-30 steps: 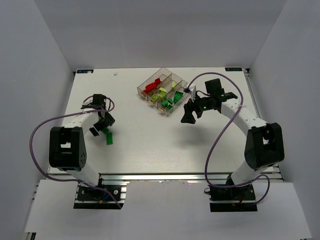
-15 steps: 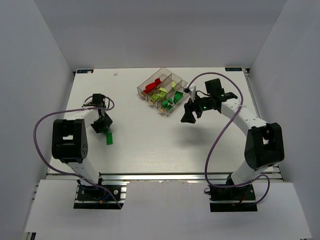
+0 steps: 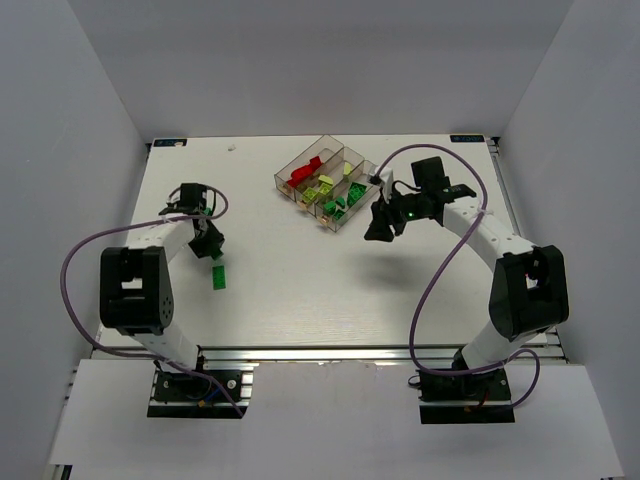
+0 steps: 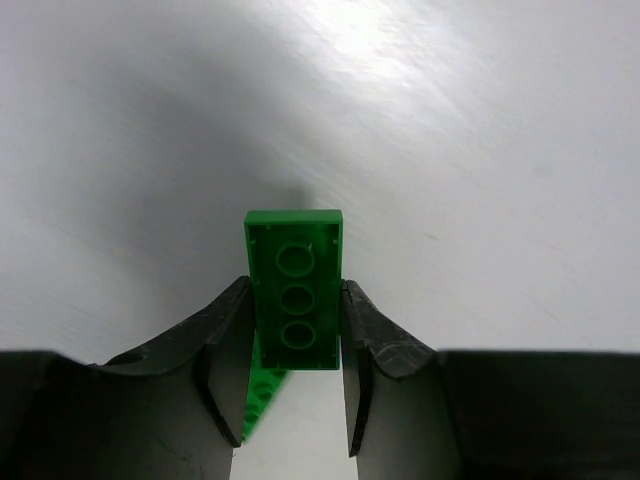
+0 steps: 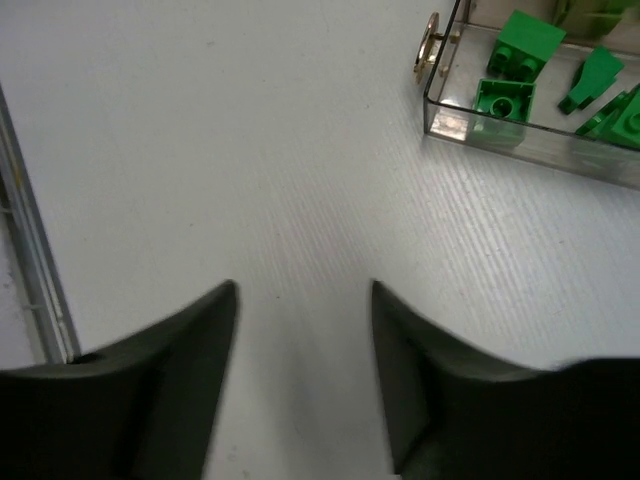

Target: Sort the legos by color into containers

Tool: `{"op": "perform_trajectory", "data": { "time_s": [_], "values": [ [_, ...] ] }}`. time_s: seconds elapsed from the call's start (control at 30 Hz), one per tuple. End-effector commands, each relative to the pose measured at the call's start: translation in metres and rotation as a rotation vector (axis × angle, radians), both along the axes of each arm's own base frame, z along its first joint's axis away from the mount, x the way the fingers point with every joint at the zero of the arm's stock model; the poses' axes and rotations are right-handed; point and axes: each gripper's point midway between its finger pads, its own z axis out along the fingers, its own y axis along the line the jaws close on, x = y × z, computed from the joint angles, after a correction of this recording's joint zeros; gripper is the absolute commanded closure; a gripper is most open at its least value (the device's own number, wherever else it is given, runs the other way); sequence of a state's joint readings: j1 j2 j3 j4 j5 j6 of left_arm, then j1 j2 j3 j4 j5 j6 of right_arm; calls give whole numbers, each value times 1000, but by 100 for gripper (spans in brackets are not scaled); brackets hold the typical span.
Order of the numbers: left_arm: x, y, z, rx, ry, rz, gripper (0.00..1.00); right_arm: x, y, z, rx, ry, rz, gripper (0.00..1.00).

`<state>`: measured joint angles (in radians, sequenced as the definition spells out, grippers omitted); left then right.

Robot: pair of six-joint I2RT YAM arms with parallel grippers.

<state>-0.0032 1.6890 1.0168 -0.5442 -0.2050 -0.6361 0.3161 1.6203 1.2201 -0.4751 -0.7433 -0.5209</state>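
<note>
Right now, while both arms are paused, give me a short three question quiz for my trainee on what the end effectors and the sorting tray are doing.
1. True or false: the right end effector is holding a brick.
2. Multiple choice: what colour is the brick clamped in the left end effector? A red, B green, C pale yellow-green.
3. Short answer: in the top view, the tray compartment nearest the right end effector holds bricks of which colour?

Key: 1 false, its fingers are apart with nothing between them. 2 B. 3 green.
</note>
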Motion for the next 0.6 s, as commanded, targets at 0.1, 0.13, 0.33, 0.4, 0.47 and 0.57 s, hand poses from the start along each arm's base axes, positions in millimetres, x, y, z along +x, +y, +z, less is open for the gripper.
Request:
{"op": "perform_trajectory", "data": {
  "time_s": [0.1, 0.13, 0.33, 0.4, 0.47, 0.57],
  "values": [
    [62, -64, 113, -253, -439, -233, 95, 13, -2, 27, 50, -59, -20, 75],
    [64, -77, 126, -299, -479, -269, 95, 15, -2, 28, 53, -54, -30, 79],
    [84, -157, 183, -425, -676, -485, 94, 20, -10, 30, 53, -56, -66, 90],
    [91, -189, 193, -451, -709, -554, 93, 20, -12, 29, 53, -54, -72, 91],
    [91, -219, 198, -479, -723, -629, 93, 21, -13, 30, 54, -57, -77, 94],
    [104, -254, 200, -503, -737, -705, 92, 22, -17, 30, 54, -60, -90, 94]
  ]
}}
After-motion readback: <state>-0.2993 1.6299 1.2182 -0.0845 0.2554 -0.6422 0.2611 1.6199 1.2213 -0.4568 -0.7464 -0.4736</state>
